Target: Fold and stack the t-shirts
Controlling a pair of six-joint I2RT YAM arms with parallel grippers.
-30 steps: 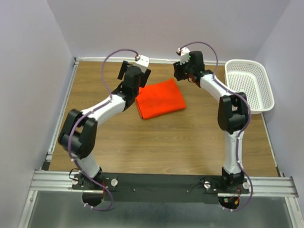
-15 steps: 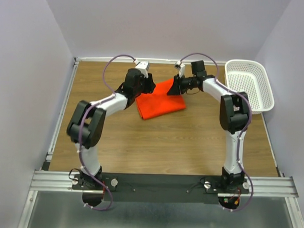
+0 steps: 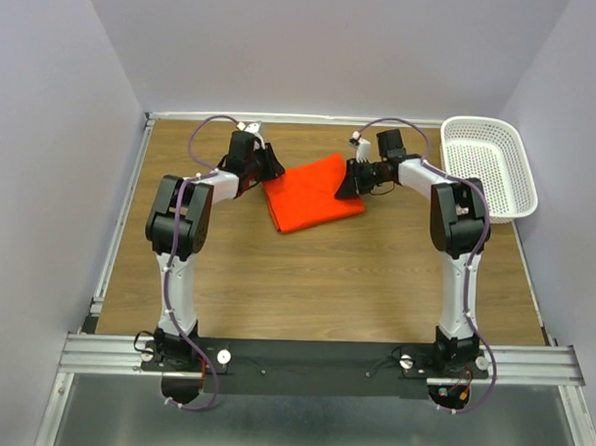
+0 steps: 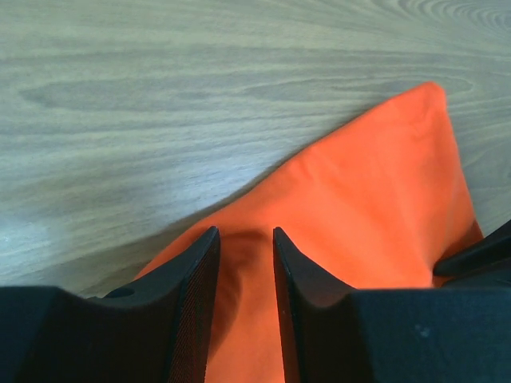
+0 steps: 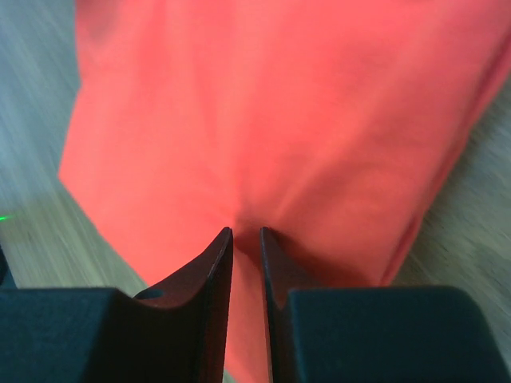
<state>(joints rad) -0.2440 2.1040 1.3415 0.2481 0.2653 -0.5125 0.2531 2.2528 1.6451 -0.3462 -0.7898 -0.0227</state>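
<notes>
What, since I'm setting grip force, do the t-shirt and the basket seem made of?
t-shirt: soft matte cloth, probably knit; it puckers between the fingers.
basket: likely rigid plastic, white, slightly glossy, with moulded perforated walls.

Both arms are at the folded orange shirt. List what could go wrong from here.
1. The right gripper pinches only a small ridge of the t-shirt; lifting could pull up the top layer alone and undo the fold.
2. The left gripper has its jaws wider apart around cloth near the edge; it may slip off.
3. Unequal grips could skew the t-shirt or drag it across the table.
</notes>
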